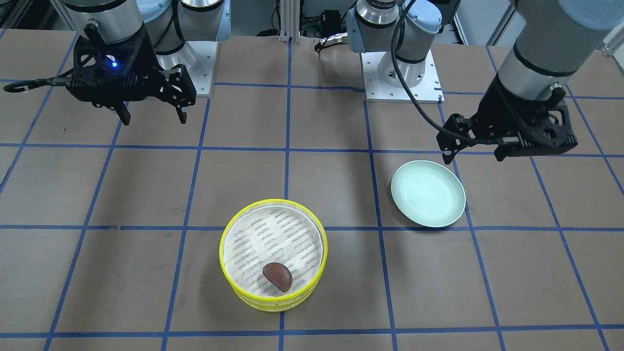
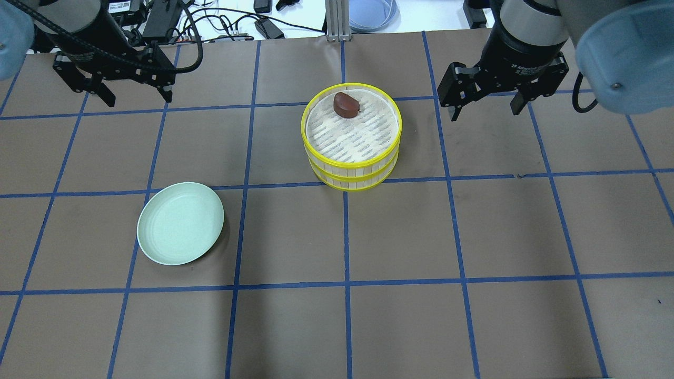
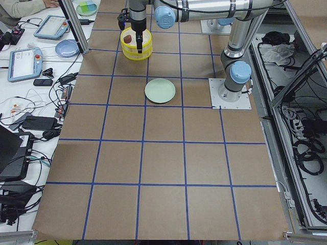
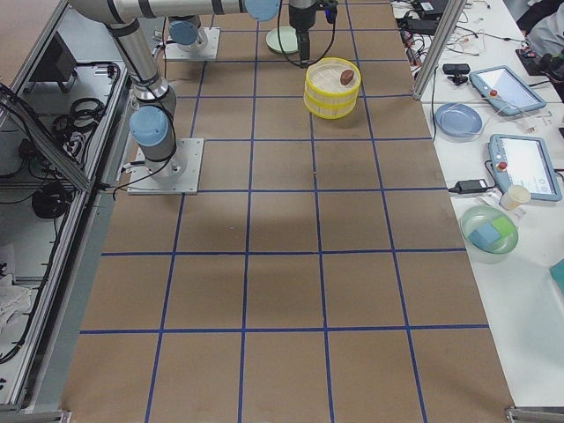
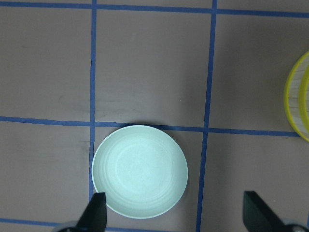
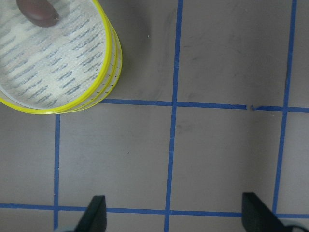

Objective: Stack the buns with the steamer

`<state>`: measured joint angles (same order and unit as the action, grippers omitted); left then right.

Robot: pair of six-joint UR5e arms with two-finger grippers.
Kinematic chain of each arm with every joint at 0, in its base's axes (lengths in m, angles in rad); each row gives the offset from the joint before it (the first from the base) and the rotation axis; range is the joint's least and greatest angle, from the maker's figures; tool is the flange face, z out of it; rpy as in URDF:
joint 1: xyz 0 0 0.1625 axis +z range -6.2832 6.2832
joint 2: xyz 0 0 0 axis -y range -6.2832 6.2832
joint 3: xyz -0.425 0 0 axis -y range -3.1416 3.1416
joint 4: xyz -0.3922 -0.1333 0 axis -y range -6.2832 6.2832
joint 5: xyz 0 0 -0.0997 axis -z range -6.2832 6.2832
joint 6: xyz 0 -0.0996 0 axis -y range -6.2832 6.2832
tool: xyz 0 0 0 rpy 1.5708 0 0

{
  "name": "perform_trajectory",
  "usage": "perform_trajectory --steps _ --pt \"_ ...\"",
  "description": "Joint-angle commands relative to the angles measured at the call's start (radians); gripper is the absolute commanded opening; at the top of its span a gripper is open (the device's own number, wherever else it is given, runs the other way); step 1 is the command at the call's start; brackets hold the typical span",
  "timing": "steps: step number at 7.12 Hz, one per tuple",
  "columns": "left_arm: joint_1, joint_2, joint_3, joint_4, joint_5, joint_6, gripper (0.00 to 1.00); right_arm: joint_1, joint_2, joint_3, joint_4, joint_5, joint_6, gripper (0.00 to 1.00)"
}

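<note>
The steamer (image 2: 352, 169) stands as two yellow-rimmed tiers stacked one on the other, at the far middle of the table. The dark reddish-brown bun (image 2: 346, 105) lies on the top tier's slatted floor near the rim; it also shows in the front view (image 1: 278, 276) and the right wrist view (image 6: 38, 10). The cream-white bun is hidden. My left gripper (image 2: 138, 97) is open and empty, high above the table beyond the plate. My right gripper (image 2: 484, 109) is open and empty, to the right of the steamer (image 6: 53, 58).
A pale mint-green plate (image 2: 180, 222) lies empty on the left half of the table, below the left gripper in the left wrist view (image 5: 140, 171). Blue tape lines grid the brown table. Cables and devices lie beyond the far edge.
</note>
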<state>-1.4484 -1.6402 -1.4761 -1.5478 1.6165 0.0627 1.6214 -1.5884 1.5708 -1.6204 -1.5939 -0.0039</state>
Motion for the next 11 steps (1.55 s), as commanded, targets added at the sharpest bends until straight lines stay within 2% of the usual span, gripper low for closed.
perform_trajectory --steps 1,3,11 --pt "0.006 0.058 -0.001 -0.058 -0.001 0.009 1.00 0.000 -0.001 0.000 0.001 -0.022 0.011 1.00" --pt "-0.007 0.075 -0.023 -0.106 -0.029 0.009 1.00 0.000 0.001 0.000 0.001 -0.020 0.013 1.00" --pt "-0.006 0.076 -0.026 -0.106 -0.024 0.011 1.00 0.000 0.002 0.000 -0.003 -0.024 0.004 1.00"
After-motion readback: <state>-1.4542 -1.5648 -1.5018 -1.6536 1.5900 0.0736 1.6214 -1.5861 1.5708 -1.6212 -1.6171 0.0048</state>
